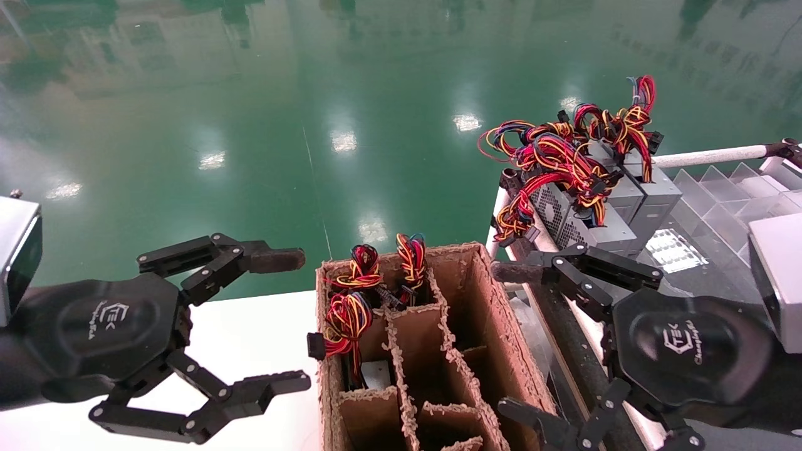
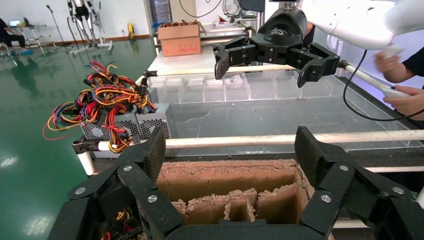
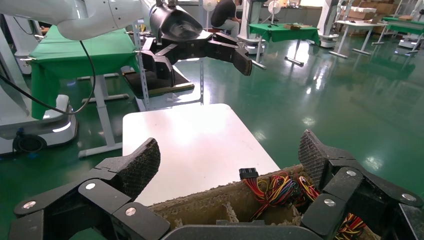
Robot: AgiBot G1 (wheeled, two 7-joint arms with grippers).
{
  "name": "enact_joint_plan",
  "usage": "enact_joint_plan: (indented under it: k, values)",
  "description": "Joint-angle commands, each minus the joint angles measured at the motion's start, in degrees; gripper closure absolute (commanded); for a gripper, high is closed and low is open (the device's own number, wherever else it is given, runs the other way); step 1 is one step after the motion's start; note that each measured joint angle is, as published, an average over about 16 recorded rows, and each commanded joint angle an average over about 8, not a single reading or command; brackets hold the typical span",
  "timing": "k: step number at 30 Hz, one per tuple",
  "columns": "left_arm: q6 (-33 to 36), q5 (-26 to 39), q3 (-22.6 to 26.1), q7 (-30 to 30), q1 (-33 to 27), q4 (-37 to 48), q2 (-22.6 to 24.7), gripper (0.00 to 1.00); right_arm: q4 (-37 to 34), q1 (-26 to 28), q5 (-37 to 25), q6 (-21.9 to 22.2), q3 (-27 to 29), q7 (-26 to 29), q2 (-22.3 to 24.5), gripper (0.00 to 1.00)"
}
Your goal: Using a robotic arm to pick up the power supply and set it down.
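We're looking down from the head camera, and both grippers hang in the air with their jaws spread wide and nothing between them. The left gripper (image 1: 294, 319) sits at the lower left of the frame, above a white table (image 1: 250, 338). The right gripper (image 1: 510, 341) sits at the lower right, over the edge of a dark work surface (image 1: 689, 275).

Between the two stands a cardboard box (image 1: 495, 326) split into cells by cardboard dividers. In its far cells, near the centre of the frame, we see wire bundles (image 1: 351, 300) of red, yellow and black poking up out of the slots, with a black connector hanging over the left wall; what they are attached to is hidden down in the cells.

The power supply (image 1: 567, 219) lies at the upper right of the frame, on the dark surface beyond the right gripper, well apart from both sets of fingers. Its perforated grey face turns toward the box, and a thick tangle of coloured wires drapes over its top. More grey units (image 1: 645, 188) sit just behind it, touching.

From the left wrist camera we see the same power supply (image 2: 127, 125) at the left of the frame, with clear plastic trays (image 2: 235, 90) farther back.
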Motion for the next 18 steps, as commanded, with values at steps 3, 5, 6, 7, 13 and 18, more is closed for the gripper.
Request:
enact_joint_plan:
  k: [3, 5, 6, 7, 13, 18]
  values:
    - [0.0, 0.0, 0.0, 0.0, 0.0, 0.0, 0.0, 1.0, 0.0, 0.0, 0.0, 0.0, 0.0, 0.0, 0.0, 0.0]
    - [0.0, 0.0, 0.0, 0.0, 0.0, 0.0, 0.0, 1.0, 0.0, 0.0, 0.0, 0.0, 0.0, 0.0, 0.0, 0.0]
    - [0.0, 0.0, 0.0, 0.0, 0.0, 0.0, 0.0, 1.0, 0.0, 0.0, 0.0, 0.0, 0.0, 0.0, 0.0, 0.0]
    - [0.0, 0.0, 0.0, 0.0, 0.0, 0.0, 0.0, 1.0, 0.0, 0.0, 0.0, 0.0, 0.0, 0.0, 0.0, 0.0]
    - [0.0, 0.0, 0.0, 0.0, 0.0, 0.0, 0.0, 1.0, 0.0, 0.0, 0.0, 0.0, 0.0, 0.0, 0.0, 0.0]
    - [0.0, 0.0, 0.0, 0.0, 0.0, 0.0, 0.0, 1.0, 0.0, 0.0, 0.0, 0.0, 0.0, 0.0, 0.0, 0.0]
